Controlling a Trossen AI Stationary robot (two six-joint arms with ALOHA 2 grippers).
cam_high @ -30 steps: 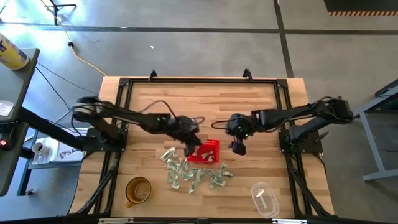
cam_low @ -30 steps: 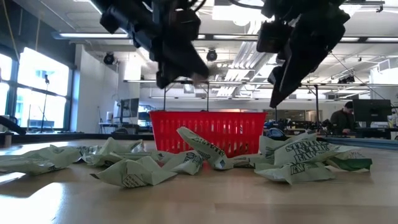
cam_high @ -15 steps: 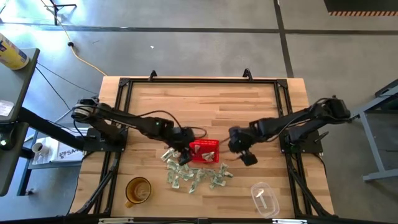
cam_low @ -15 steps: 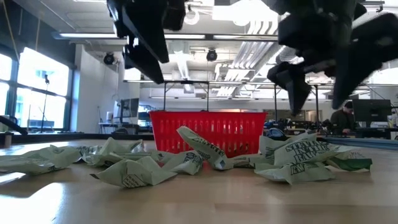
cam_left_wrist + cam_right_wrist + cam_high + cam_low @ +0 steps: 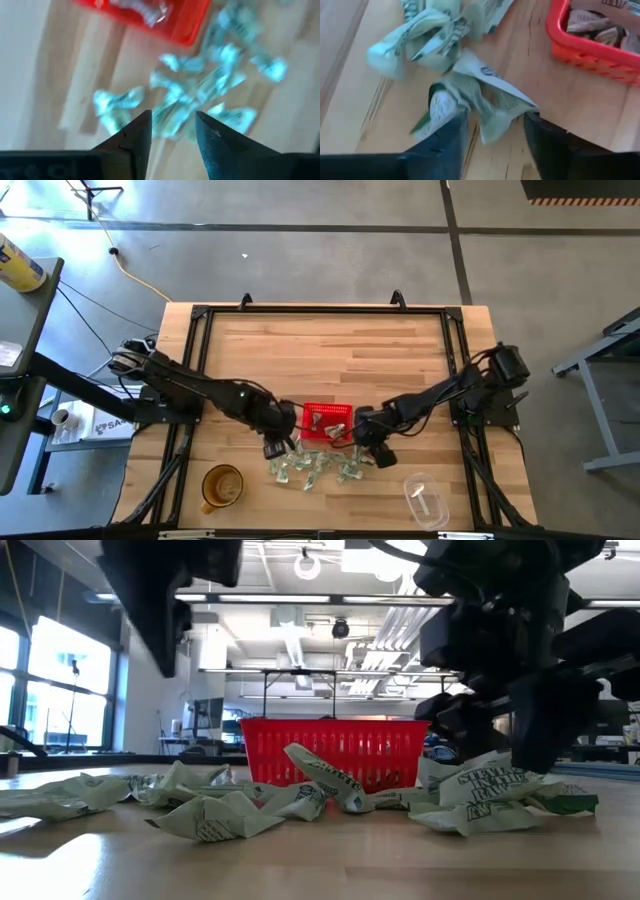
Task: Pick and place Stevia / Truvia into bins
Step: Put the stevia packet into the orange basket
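The red basket (image 5: pixel 328 423) stands on the wooden table with a few packets (image 5: pixel 592 25) inside it. Several crumpled pale green and white packets (image 5: pixel 312 465) lie loose on the table at its near side. My left gripper (image 5: pixel 172 117) hangs open above the left part of this heap, with nothing between its fingers. My right gripper (image 5: pixel 496 115) is low over the heap's right part, by the basket's near right corner. It is open, with one crumpled packet (image 5: pixel 480 102) lying on the table between its fingers. My right gripper comes slanting down from the table's right side, one finger (image 5: pixel 447 137) at each side of the crumpled packet's near part (image 5: pixel 440 107). The packet lies on the table. I cannot tell whether the fingers touch it.
An amber cup (image 5: pixel 222 485) stands near the front left edge, and a clear cup (image 5: pixel 425 498) lies near the front right. Black frame rails (image 5: pixel 195 370) run along the table's left, right and far sides. Bare wood lies beyond the basket.
My left gripper has gone from the basket's left edge toward the table's near left, over the loose packets, and has tipped to point more steeply down. My right gripper has come from the basket's right side toward the near edge and down onto the heap.
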